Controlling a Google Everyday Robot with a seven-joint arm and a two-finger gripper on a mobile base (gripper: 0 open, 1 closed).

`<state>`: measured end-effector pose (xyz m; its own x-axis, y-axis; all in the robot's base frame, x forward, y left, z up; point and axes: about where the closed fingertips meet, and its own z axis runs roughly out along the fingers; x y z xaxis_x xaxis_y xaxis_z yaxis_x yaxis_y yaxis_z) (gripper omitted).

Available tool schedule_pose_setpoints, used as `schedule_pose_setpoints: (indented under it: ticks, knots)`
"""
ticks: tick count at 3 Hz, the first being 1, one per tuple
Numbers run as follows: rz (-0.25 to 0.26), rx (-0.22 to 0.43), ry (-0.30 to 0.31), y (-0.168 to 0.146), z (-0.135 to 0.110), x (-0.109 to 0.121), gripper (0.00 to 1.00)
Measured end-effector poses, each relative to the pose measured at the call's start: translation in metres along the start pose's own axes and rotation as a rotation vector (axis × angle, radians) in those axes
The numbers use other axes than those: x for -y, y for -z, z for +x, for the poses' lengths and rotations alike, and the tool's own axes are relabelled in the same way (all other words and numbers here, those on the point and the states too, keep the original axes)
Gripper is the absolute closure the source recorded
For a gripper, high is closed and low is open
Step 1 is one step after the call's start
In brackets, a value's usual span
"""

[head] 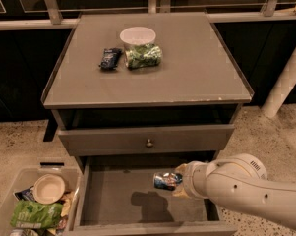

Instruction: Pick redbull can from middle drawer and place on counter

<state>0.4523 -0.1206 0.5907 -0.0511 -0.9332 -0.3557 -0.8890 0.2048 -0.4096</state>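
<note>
Clearly pinched between the jaws, the redbull can (164,180) lies sideways in the gripper (177,181), lower centre-right of the frame, above the open middle drawer (113,196), its shadow on the drawer bottom. Higher up, the counter (201,73) carries a white bowl (137,35), green bag (143,56) and dark blue packet (110,58).

- No lettering is showing legibly on the redbull can (166,180) or anywhere else.
- The gripper (180,181) is clasping that can above the middle drawer (113,196).
</note>
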Motion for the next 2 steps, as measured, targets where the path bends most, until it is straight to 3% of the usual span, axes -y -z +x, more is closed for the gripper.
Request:
schedule_pose_setpoints:
  ticks: [1,2]
  knots:
    - [-0.002,0.000,-0.001,-0.001,0.000,-0.001,1.00]
    - [0.035,-0.042,0.023,0.023,-0.004,0.017,1.00]
